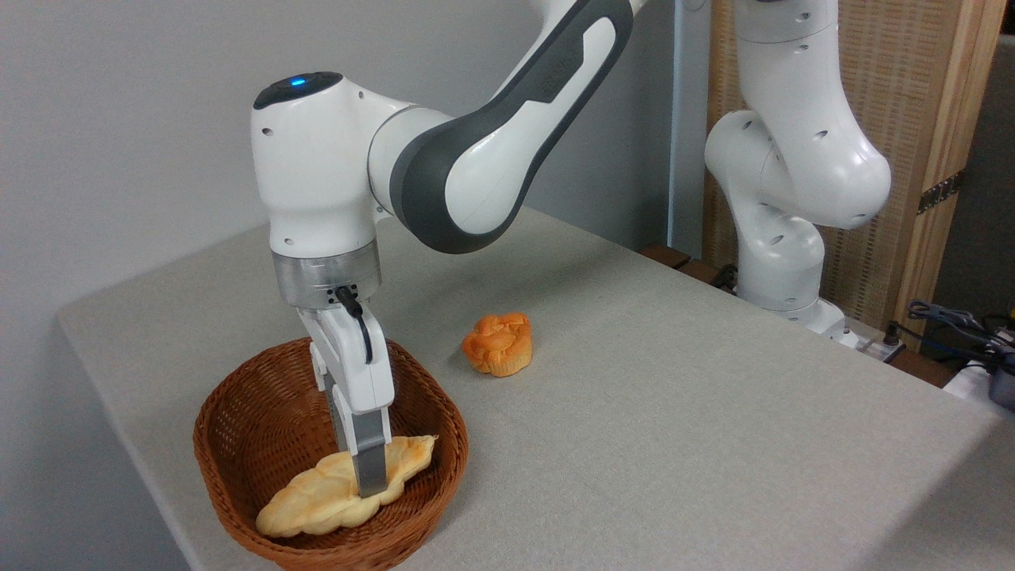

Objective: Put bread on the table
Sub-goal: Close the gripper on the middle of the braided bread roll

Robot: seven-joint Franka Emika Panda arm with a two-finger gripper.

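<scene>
Gripper (pixel 365 476) pinching braided loaf (pixel 333 492) inside wicker basket (pixel 230 444), rim close all round; open table (pixel 674 412) right, muffin bun (pixel 498 343) beyond.

no readable text, label, brand mark or number on the white and grey robot arm (pixel 507 119), faint raised lettering on its dark grey forearm panel too blurred to make out, nothing legible on the wicker basket (pixel 238 428) or table (pixel 674 396)

A plain pale grey wall (pixel 119 119) stands behind. At right is a woven tan screen in a light wooden frame (pixel 896 119). Dark cables (pixel 951 321) lie below it.
</scene>
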